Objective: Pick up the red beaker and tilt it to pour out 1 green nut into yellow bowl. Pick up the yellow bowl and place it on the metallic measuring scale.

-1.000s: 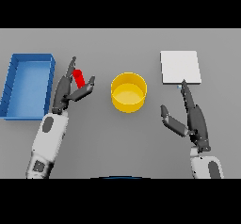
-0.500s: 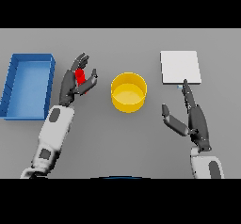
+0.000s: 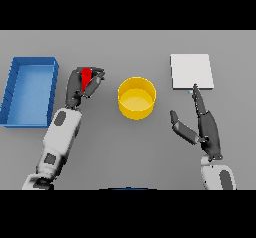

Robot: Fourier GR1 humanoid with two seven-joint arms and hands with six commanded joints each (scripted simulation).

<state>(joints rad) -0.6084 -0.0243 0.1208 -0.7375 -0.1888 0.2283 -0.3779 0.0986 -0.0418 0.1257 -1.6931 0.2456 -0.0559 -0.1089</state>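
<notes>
Left hand [image 3: 82,84] curled around red beaker [image 3: 86,77] beside yellow bowl [image 3: 136,98]; right hand [image 3: 202,124] open, holding nothing, below scale [image 3: 191,71].

Light falls even and moderately bright over the grey table [image 3: 128,147], with no glare and no bright spots. The yellow bowl [image 3: 136,98] casts only a faint, soft shadow at its base. Edges look slightly soft throughout, without bending at the borders.

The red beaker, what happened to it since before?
The left hand closed its fingers round the red beaker and now grips it. The yellow bowl, blue tray, scale and open right hand stayed put.
</notes>
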